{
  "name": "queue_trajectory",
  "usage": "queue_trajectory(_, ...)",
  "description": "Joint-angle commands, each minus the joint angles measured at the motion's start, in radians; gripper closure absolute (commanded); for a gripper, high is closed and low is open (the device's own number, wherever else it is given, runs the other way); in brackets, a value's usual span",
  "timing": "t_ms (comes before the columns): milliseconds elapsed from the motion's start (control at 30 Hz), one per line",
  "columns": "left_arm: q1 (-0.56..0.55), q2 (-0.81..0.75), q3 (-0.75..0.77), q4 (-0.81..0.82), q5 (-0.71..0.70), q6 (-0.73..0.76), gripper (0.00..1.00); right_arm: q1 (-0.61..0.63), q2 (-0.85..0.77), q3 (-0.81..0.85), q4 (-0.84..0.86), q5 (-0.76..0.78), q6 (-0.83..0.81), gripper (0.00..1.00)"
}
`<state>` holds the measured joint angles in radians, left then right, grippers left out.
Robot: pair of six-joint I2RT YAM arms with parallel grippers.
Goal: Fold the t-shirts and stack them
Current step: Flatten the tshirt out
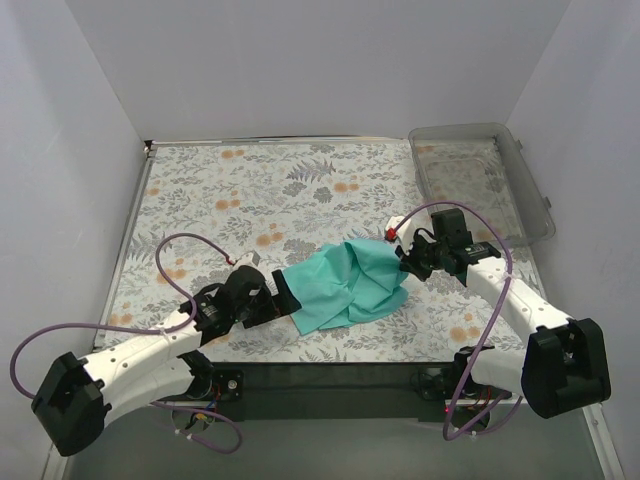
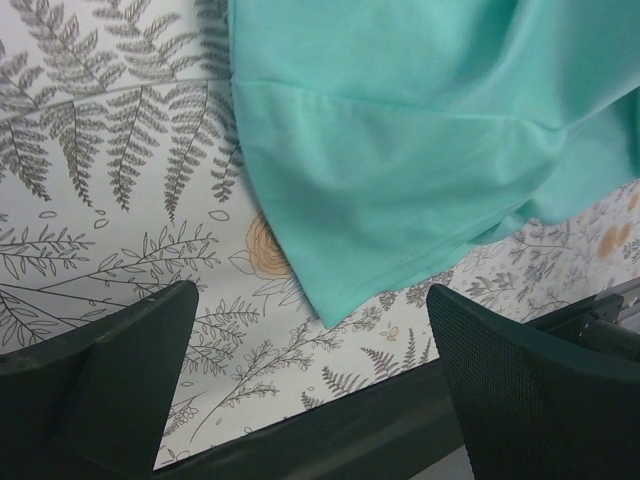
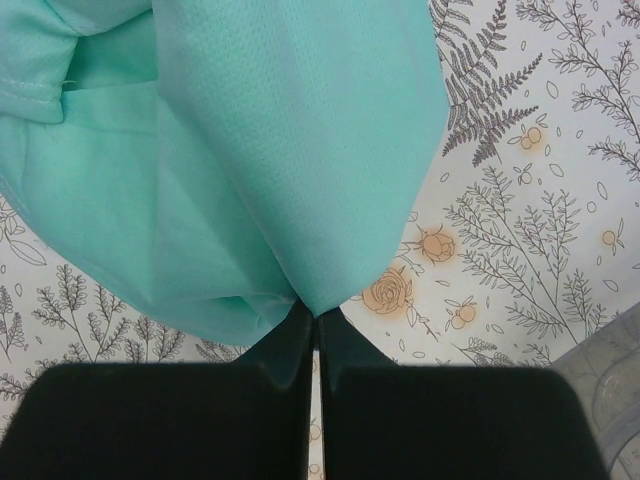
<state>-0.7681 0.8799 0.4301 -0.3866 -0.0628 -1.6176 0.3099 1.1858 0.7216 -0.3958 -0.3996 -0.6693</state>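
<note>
Shirt: the teal shirt [image 1: 350, 285] lies bunched on the floral table [image 1: 250, 190], near its front edge, between the two arms.
Right gripper: the right gripper [image 3: 316, 312] has its jaws pressed together on a narrow fold of the shirt, held only at the very tips.
Left gripper: the left gripper [image 1: 283, 298] has its jaws wide apart with nothing between them, just beside the shirt's lower corner.
Risk, slip: we judge the right pinch thin; a quick pull could draw the fabric out of the tips.
Risk, bunching: with only one side held, any drag would likely crumple the shirt further rather than spread it.
Risk, wrong layer: the corner by the left gripper looks doubled, so a closing grab might take two layers, or miss the hem altogether.
Risk, edge: the shirt sits close to the front edge; a pull toward the bases could slide it off.
Bin: a clear bin [image 1: 545, 215] stands at the far right corner, well apart from the shirt; we see nothing inside it.
</note>
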Motion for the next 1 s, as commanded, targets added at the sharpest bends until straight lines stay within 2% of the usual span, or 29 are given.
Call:
queue_trajectory(0,-0.002,0.028,-0.031,0.064,0.061,-0.047,0.09,-0.008,0.005,0.001,0.029,-0.041,0.008,0.99)
queue_trajectory(200,-0.002,0.08,-0.094,0.191,0.185,-0.122,0.19,-0.017,0.017,-0.002,0.037,-0.061,0.019,0.99)
queue_trajectory(333,-0.002,0.114,-0.137,0.284,0.262,-0.165,0.29,-0.018,0.026,0.002,0.037,-0.067,0.022,0.99)
queue_trajectory(433,-0.002,0.142,-0.157,0.305,0.273,-0.177,0.37,-0.02,0.031,0.002,0.038,-0.068,0.023,0.99)
queue_trajectory(567,-0.002,0.178,-0.174,0.333,0.284,-0.199,0.42,-0.022,0.031,0.002,0.041,-0.073,0.027,0.99)
queue_trajectory(700,-0.003,0.229,-0.183,0.38,0.29,-0.209,0.55,-0.023,0.032,0.002,0.041,-0.077,0.028,0.99)
queue_trajectory(900,-0.003,0.286,-0.185,0.431,0.271,-0.205,0.68,-0.029,0.028,0.002,0.041,-0.085,0.03,0.99)
queue_trajectory(967,-0.002,0.288,-0.182,0.437,0.264,-0.196,0.77,-0.029,0.026,0.002,0.041,-0.088,0.03,0.99)
